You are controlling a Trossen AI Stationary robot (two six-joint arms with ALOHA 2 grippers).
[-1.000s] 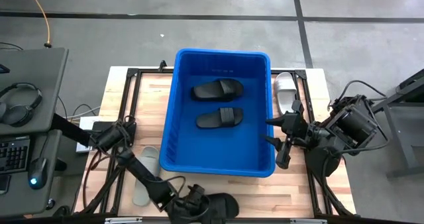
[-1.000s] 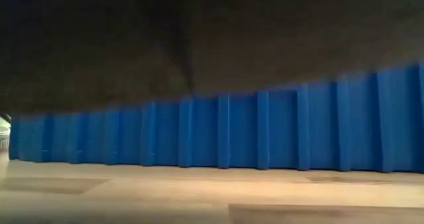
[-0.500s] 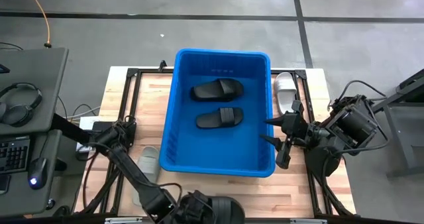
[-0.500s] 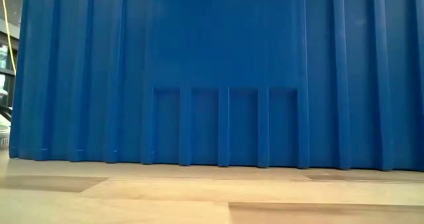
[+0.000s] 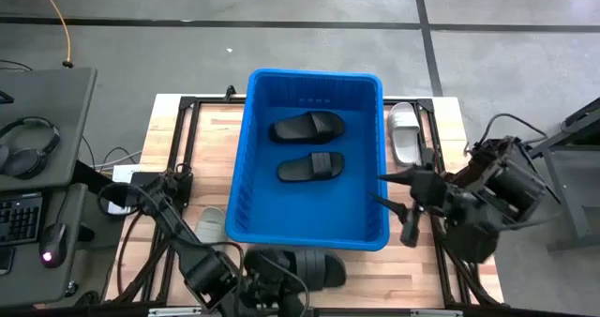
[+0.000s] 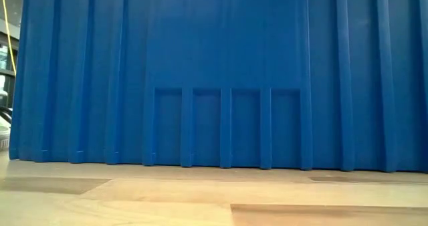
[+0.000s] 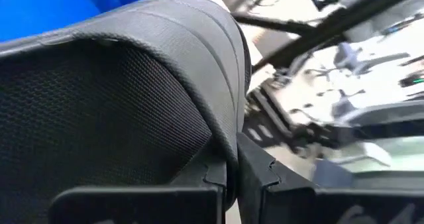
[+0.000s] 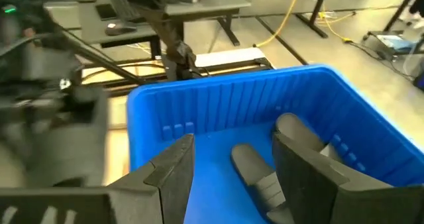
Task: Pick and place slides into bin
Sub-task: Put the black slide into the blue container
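The blue bin (image 5: pixel 246 158) stands mid-table with two black slides (image 5: pixel 309 127) (image 5: pixel 310 166) lying flat in it. My left gripper (image 5: pixel 279 279) is by the table's near edge, shut on a third black slide (image 5: pixel 307 268), which is off the table. A grey slide (image 5: pixel 210 226) lies on the table left of the bin's near corner. A white slide (image 5: pixel 404 131) lies right of the bin. My right gripper (image 5: pixel 394 201) hovers open beside the bin's right wall, with nothing between its fingers (image 8: pixel 173 171). My left gripper pinches a thin curved black edge of the slide (image 7: pixel 228 159) between its two fingers (image 7: pixel 262 174); it looks like the edge of the arched strap, whose mesh-textured inner face (image 7: pixel 99 124) fills the wrist view. The slide is lifted clear of the table.
The bin's ribbed near wall (image 6: pixel 221 79) fills the low view above the wooden table top (image 6: pixel 200 199). A black frame (image 5: pixel 183 103) runs round the table. A desk with headphones (image 5: pixel 28 146) and a keyboard stands off to the left.
My left gripper has risen by the table's near edge and rolled, still shut, carrying the black slide up off the table. The slide, which blocked the top of the low view a second ago, has gone from that view.
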